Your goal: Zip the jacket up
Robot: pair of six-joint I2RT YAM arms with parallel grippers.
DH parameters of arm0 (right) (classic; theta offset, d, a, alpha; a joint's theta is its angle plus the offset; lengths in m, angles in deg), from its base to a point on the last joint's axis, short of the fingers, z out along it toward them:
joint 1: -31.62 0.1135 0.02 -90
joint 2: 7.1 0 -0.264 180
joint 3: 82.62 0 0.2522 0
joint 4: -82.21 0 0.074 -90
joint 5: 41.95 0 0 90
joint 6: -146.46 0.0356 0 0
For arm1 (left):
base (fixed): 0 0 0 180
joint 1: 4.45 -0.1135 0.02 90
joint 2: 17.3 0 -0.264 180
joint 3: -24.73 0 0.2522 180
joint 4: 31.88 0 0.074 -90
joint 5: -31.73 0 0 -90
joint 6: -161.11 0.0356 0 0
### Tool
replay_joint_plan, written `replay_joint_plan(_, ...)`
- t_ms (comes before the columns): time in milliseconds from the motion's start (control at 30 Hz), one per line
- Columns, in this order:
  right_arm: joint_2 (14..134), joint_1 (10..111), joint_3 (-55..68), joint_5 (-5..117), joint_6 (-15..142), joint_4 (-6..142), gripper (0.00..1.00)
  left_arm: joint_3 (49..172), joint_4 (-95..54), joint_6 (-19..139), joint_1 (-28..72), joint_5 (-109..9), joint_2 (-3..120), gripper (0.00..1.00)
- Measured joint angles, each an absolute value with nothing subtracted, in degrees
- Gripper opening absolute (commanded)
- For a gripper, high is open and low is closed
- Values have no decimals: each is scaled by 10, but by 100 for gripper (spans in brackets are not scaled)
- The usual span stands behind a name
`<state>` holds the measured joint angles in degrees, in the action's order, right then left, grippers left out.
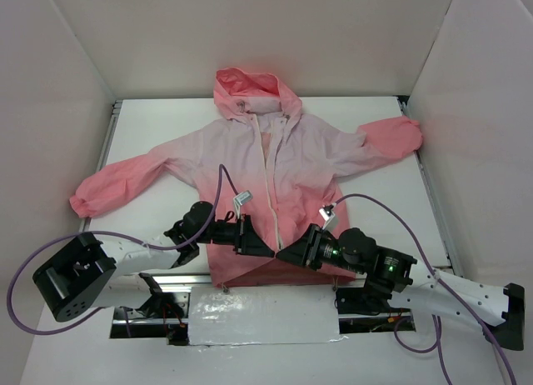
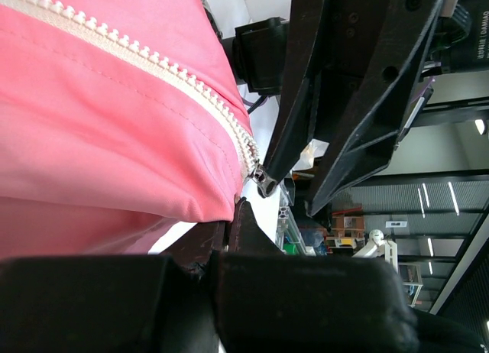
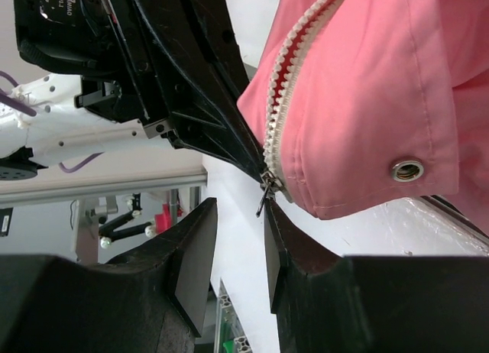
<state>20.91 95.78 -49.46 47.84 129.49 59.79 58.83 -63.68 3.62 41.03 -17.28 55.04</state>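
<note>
Eyelet (image 3: 406,170) on jacket (image 3: 382,78) hem, right-wrist view only

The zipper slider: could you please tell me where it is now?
The zipper slider hangs at the white zipper's bottom end, at the jacket's coral hem, just above the open right gripper in the right wrist view.

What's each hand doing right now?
Left hand: closed, clamping the jacket at its hem.
Right hand: open, holding nothing; the zipper pull sits just off its fingertips.
</note>
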Motion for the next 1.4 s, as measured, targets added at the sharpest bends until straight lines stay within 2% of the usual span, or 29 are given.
replay_joint_plan(467,217,958,-488,476,1301,597,38,588,-637,36,412,-173,551,0)
replay_joint_plan(667,217,958,-501,476,1310,598,33,588,-636,36,412,-173,551,0)
replay_joint_plan(733,217,958,-504,476,1312,598,29,588,-636,36,412,-173,551,0)
replay_joint_plan(833,220,958,-505,476,1313,599,17,588,-637,36,412,-173,551,0)
replay_joint_plan(867,220,958,-505,476,1314,599,7,588,-636,36,412,-173,551,0)
replay_joint_plan(933,220,958,-505,476,1315,599,1,589,-637,36,413,-173,551,0)
replay_joint_plan(1400,268,953,-490,475,1330,598,0,584,-633,39,413,-178,547,0)
